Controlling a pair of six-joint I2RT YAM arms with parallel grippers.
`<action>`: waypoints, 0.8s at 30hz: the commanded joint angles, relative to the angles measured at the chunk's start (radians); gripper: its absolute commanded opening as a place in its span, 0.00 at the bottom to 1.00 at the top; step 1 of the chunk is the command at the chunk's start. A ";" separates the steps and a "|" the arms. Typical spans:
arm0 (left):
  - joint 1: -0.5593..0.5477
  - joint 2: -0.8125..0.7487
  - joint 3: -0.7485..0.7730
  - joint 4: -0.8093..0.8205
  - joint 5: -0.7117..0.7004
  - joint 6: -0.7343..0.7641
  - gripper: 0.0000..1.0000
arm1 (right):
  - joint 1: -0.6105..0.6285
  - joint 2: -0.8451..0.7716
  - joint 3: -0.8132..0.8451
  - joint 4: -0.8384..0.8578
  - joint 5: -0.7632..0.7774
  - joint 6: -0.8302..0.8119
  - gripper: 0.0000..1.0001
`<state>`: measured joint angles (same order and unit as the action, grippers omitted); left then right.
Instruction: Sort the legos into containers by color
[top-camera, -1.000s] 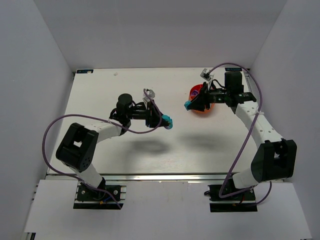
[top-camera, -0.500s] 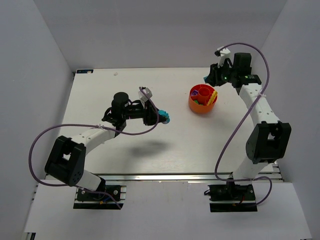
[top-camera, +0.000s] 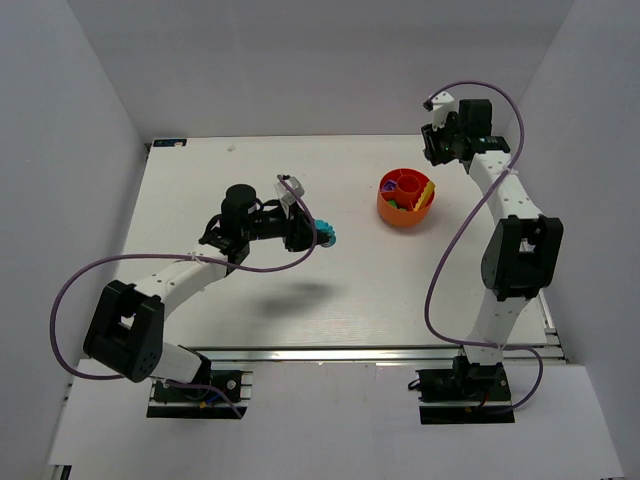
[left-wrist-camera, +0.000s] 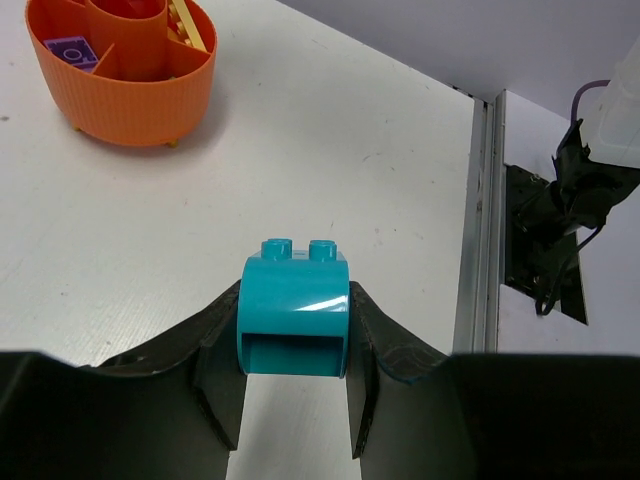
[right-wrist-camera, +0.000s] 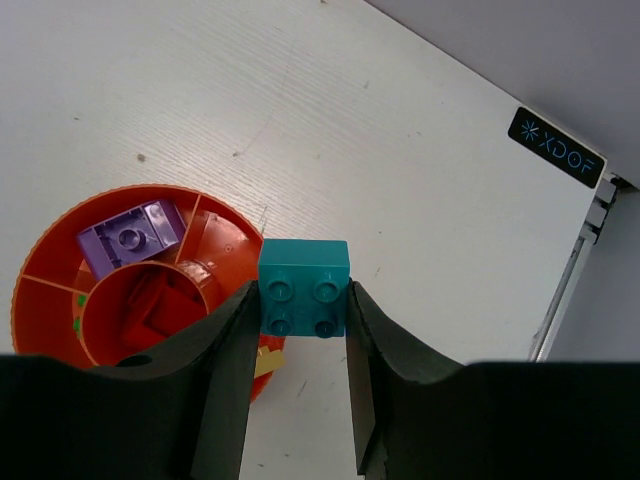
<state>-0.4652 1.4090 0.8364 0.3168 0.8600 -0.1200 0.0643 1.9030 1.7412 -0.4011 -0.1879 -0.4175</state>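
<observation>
My left gripper is shut on a teal lego, held above the table left of the orange bowl. In the left wrist view the bowl is at the top left, with a purple lego and a yellow lego in separate compartments. My right gripper is high at the back right, shut on a square teal lego. Below it the bowl holds a purple lego, a red one in the central cup and a yellow one.
White walls enclose the table on three sides. The table's metal edge rail and a black arm mount lie to the right in the left wrist view. A black XDOF label marks the back corner.
My right gripper has come down and swung from over the bowl to the back right, still holding its teal lego. My left gripper has shifted slightly left and back with its lego.
</observation>
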 joint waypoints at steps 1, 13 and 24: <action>-0.004 -0.050 0.044 -0.018 -0.010 0.023 0.00 | 0.011 0.014 0.064 -0.008 0.036 -0.032 0.01; -0.004 -0.062 0.050 -0.042 -0.021 0.046 0.00 | -0.029 0.137 0.110 0.038 -0.137 0.151 0.02; -0.004 -0.065 0.052 -0.042 -0.009 0.045 0.00 | -0.052 0.205 0.158 -0.028 -0.217 0.189 0.02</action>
<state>-0.4667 1.3857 0.8516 0.2874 0.8452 -0.0891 0.0113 2.1033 1.8286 -0.4110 -0.3573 -0.2428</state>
